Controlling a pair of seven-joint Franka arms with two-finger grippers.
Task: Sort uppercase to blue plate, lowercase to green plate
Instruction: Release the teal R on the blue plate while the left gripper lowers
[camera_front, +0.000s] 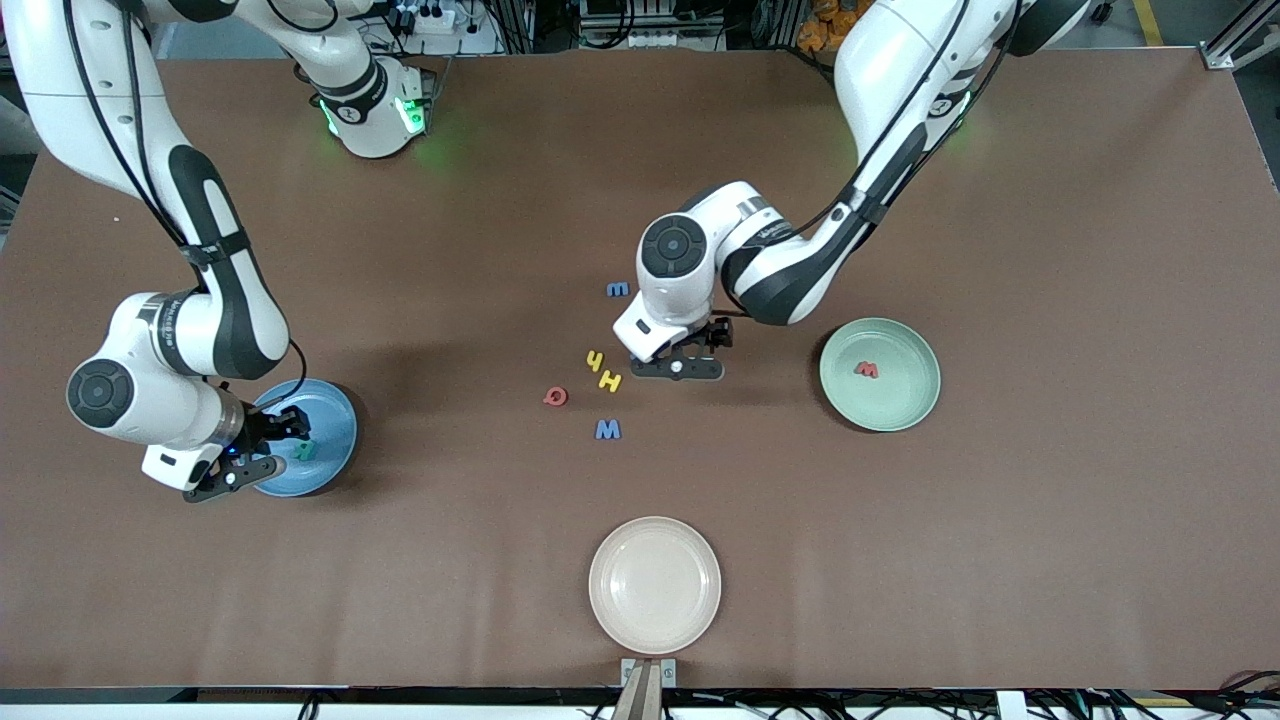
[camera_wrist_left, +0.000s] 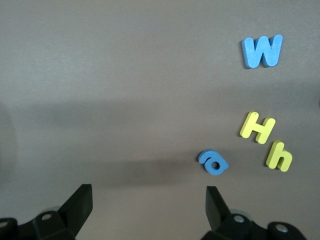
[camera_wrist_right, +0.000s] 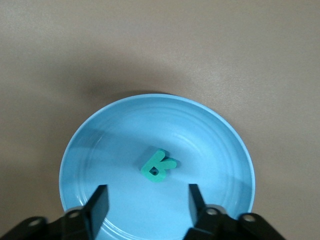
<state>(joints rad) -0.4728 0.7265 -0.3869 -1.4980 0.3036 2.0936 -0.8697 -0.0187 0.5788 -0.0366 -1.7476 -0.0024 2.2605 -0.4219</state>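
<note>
The small blue foam lowercase a (camera_wrist_left: 213, 162) lies flat on the brown table (camera_front: 1050, 250), close beside the yellow foam capital H (camera_wrist_left: 257, 128) and yellow foam lowercase h (camera_wrist_left: 279, 156), with the larger blue foam W (camera_wrist_left: 262, 50) well apart. The left gripper (camera_wrist_left: 149, 202) hangs high above and to one side of it, fingers spread wide, nothing held; the a sits off-centre, near one finger (camera_wrist_left: 216, 205). A small sideways correction is judged necessary before descent, so the yellow letters are not nudged.

The right gripper (camera_wrist_right: 147, 202) hovers over the round light-blue plate (camera_wrist_right: 220, 130), fingers parted and empty, the teal foam R (camera_wrist_right: 158, 166) lying loose on the plate. A red foam w (camera_front: 866, 370) is seen on the pale mint-green plate (camera_front: 905, 345).
</note>
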